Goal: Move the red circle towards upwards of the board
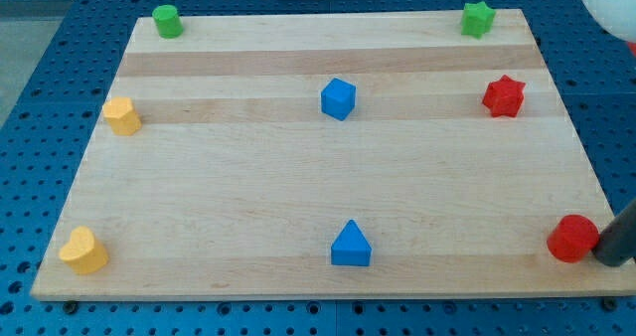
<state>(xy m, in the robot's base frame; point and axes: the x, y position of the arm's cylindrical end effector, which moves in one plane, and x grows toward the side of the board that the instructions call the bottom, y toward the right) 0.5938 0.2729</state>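
Observation:
The red circle (572, 239) sits near the board's bottom right corner. My tip (605, 259) is at the view's right edge, just right of and slightly below the red circle, touching or almost touching it. Only the rod's lower part shows; the rest runs out of the view to the right.
On the wooden board (248, 187): a red star (504, 96) at the right, a green star (478, 19) top right, a green cylinder (167, 21) top left, a blue cube (338, 98) in the middle, a blue triangle (351, 245) at the bottom, a yellow block (121, 115) at the left, a yellow heart (83, 251) bottom left.

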